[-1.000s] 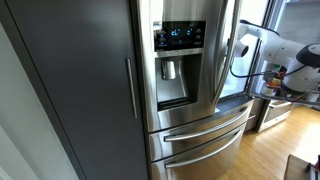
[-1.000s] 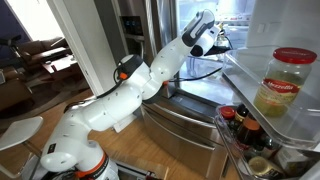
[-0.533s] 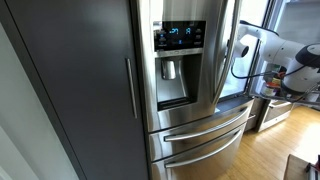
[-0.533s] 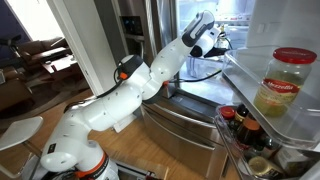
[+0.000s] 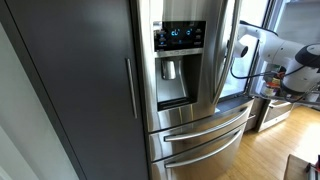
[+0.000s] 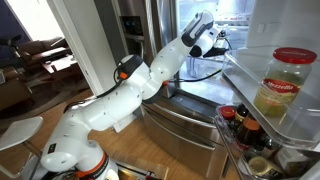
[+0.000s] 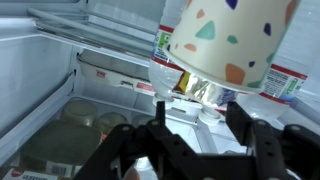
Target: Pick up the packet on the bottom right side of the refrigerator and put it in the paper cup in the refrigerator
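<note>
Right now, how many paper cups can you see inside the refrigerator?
1. A speckled paper cup shows in the wrist view, just beyond the fingers and in front of bottles. More may be hidden behind it.

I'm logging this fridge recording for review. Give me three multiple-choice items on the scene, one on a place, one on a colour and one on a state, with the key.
1. Where does the red-lidded jar stand?
A. in a sink
B. in the clear shelf of the open door
C. on a stove top

2. What colour is the lit display on the refrigerator?
A. blue
B. red
C. green

3. How do the fingers of the gripper stand in the wrist view?
A. pressed shut together
B. shut on a bottle
C. spread apart

Key:
1 B: an exterior view shows the jar sitting in the door's clear shelf.
2 A: the panel above the dispenser glows blue.
3 C: a wide gap shows between the fingers, with the paper cup above them in the picture.
</note>
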You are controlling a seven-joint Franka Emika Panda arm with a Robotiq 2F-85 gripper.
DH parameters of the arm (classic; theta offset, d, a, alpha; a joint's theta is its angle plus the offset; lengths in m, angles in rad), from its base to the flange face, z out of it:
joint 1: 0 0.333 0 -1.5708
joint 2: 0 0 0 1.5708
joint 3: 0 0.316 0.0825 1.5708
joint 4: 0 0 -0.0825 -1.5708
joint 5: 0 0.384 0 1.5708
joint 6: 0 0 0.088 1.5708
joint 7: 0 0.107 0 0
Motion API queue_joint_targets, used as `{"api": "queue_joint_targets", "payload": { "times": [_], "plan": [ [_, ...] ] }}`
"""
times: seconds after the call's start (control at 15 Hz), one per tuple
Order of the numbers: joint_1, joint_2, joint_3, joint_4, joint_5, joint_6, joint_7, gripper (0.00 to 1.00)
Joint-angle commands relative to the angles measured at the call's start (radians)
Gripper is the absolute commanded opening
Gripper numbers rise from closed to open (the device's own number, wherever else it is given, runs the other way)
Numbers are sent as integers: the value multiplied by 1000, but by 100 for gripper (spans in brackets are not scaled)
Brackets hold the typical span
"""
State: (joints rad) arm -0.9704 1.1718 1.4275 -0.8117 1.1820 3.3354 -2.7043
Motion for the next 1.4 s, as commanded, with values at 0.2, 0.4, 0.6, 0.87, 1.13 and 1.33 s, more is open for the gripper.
{"api": "queue_joint_targets", "payload": {
  "times": [0.2,0.4,0.6,0.87,1.13,1.33],
  "plan": [
    [1,-10,-1,-10,2,19,-4,100],
    [-2,-32,-6,-20,1,37,-7,100],
    [-9,-67,-22,-46,3,82,-11,100],
    [-39,-123,-53,-130,20,180,-38,100],
    [-83,-177,-93,-220,17,180,-23,100],
    [-133,-228,-127,-299,40,161,-26,100]
  ]
}}
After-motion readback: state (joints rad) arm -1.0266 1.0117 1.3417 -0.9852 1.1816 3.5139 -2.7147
